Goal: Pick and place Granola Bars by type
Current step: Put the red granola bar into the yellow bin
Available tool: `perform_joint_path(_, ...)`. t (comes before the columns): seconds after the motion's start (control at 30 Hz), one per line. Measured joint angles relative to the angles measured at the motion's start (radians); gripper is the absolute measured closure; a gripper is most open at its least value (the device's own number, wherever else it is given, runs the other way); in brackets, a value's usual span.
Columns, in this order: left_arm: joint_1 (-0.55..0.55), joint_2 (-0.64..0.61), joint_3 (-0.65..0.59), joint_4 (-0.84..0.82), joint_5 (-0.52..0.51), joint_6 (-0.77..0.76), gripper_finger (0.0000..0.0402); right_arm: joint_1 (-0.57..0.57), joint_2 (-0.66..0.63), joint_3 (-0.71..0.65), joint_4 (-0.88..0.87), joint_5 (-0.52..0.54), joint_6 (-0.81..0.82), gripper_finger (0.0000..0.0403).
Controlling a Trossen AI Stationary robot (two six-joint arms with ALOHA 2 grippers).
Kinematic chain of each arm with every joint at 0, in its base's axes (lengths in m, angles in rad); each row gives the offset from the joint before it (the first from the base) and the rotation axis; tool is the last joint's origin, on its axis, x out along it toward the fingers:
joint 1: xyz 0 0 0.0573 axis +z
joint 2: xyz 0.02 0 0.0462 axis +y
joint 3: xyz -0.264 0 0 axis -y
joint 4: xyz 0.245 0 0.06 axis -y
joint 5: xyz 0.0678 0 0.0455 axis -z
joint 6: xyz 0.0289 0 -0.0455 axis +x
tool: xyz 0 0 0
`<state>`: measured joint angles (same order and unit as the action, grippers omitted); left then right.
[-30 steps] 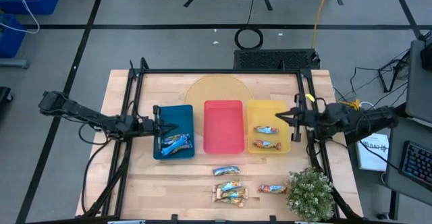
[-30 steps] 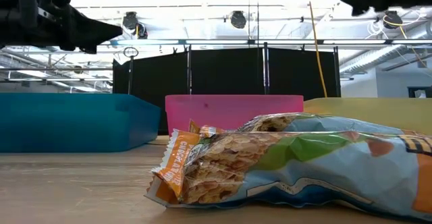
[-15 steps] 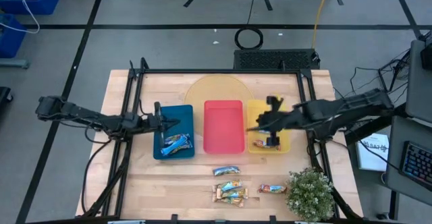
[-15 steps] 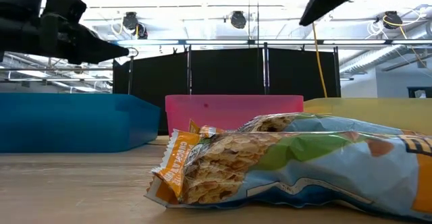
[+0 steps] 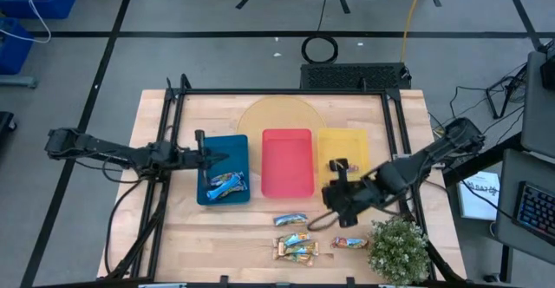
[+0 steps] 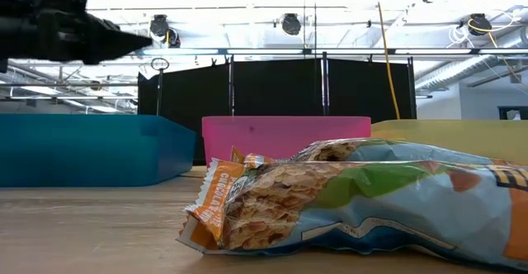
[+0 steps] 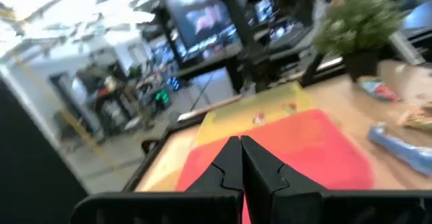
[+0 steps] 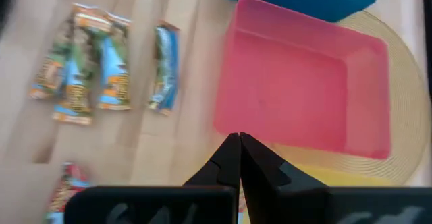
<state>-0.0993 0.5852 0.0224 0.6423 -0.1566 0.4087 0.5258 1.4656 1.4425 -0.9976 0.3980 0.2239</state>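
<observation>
At least five bars (image 5: 295, 238) lie loose on the table (image 5: 243, 236). My right gripper (image 5: 332, 195), shut and empty, partly hides the yellow tray's (image 5: 342, 140) contents. Three blue bars (image 5: 225, 182) sit in the blue tray (image 5: 230, 145); red tray (image 5: 287, 162) holds none. Left gripper (image 5: 224, 159) shut, empty, above the blue tray.
</observation>
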Motion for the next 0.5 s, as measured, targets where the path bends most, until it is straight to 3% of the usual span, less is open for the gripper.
perform_joint_path(0.23,-0.020,-0.165,-0.012,-0.101,0.085,0.024,0.0400,0.064,-0.020,0.001,-0.116,0.104,0.165,0.0403)
perform_joint_path(0.5,-0.019,-0.284,-0.012,-0.204,0.078,0.041,0.0401,0.075,0.044,0.001,-0.161,0.046,0.237,0.0403)
